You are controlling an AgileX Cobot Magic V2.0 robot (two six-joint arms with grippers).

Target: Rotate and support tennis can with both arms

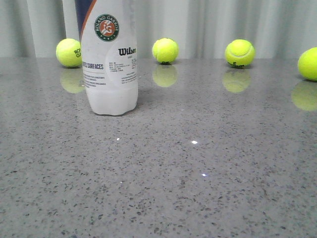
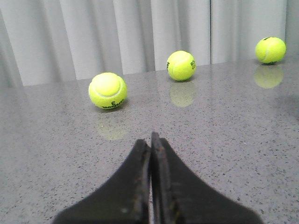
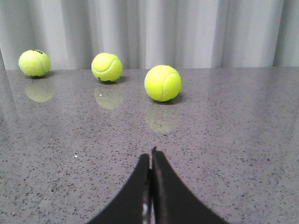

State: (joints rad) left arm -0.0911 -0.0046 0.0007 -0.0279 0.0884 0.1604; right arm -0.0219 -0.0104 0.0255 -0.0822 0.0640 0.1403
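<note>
The tennis can [image 1: 109, 59] stands upright on the grey speckled table at the left of the front view. It is white, with the round Roland Garros logo and Wilson text facing me, and its top runs out of frame. Neither wrist view shows the can. My left gripper [image 2: 150, 137] is shut, its black wedge fingers pressed together with nothing between them, low over the table. My right gripper [image 3: 151, 153] is likewise shut and empty. No arm appears in the front view.
Several yellow-green tennis balls lie along the table's far edge before a pale curtain: [image 1: 69, 52], [image 1: 165, 50], [image 1: 239, 53] and one at the right margin [image 1: 308, 63]. A ball [image 2: 108, 90] lies ahead of the left gripper, another ball [image 3: 162, 83] ahead of the right.
</note>
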